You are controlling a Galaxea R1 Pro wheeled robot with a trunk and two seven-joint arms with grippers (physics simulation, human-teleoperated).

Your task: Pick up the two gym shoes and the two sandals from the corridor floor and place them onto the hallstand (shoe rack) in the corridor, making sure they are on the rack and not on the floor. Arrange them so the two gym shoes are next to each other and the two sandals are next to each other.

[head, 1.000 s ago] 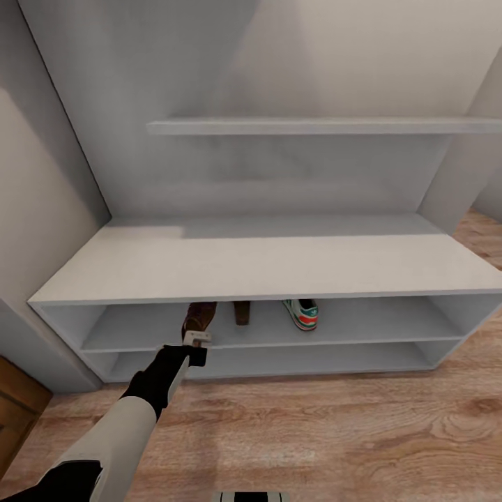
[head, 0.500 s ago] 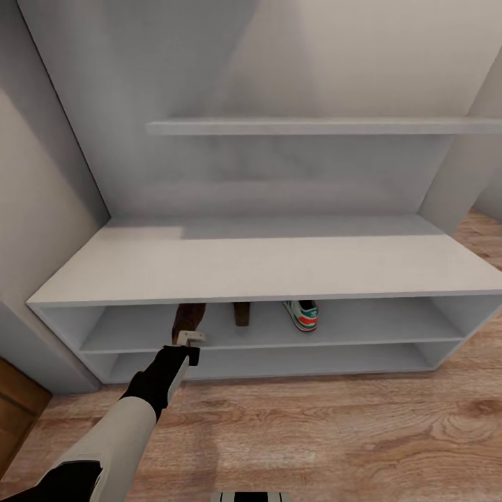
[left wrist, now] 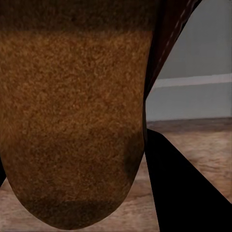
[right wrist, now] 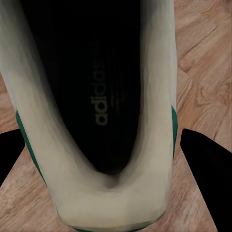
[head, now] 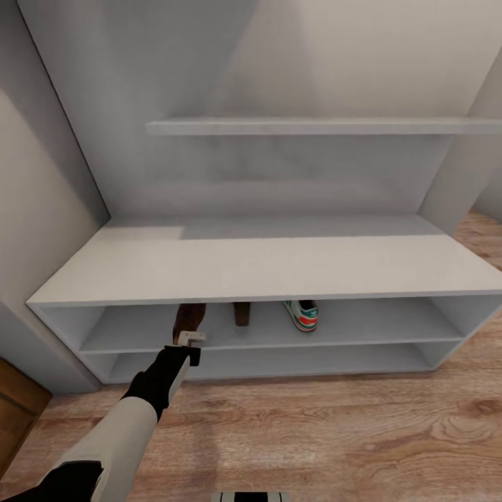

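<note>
The light-grey hallstand (head: 265, 268) stands ahead on the wood floor (head: 321, 425). In its upper slot are a brown sandal (head: 242, 313) and, to its right, a white-green-red gym shoe (head: 302, 314). My left gripper (head: 190, 338) is at the slot's front edge, shut on the other sandal (head: 189, 317), whose mottled footbed (left wrist: 72, 111) looms close in the left wrist view beside one dark finger (left wrist: 183, 193). The right gripper (right wrist: 104, 159) is shut on the second gym shoe (right wrist: 96, 72), with its black fingers (right wrist: 208, 164) on both sides and floor planks beneath.
A floating grey shelf (head: 314, 126) hangs above the hallstand's flat top. Grey walls close in on the left and right. A brown wooden panel (head: 17, 401) is at the lower left. The lower slot (head: 279, 359) holds nothing I can see.
The left gripper pushed the held sandal slightly left one second ago. It has stayed still since.
</note>
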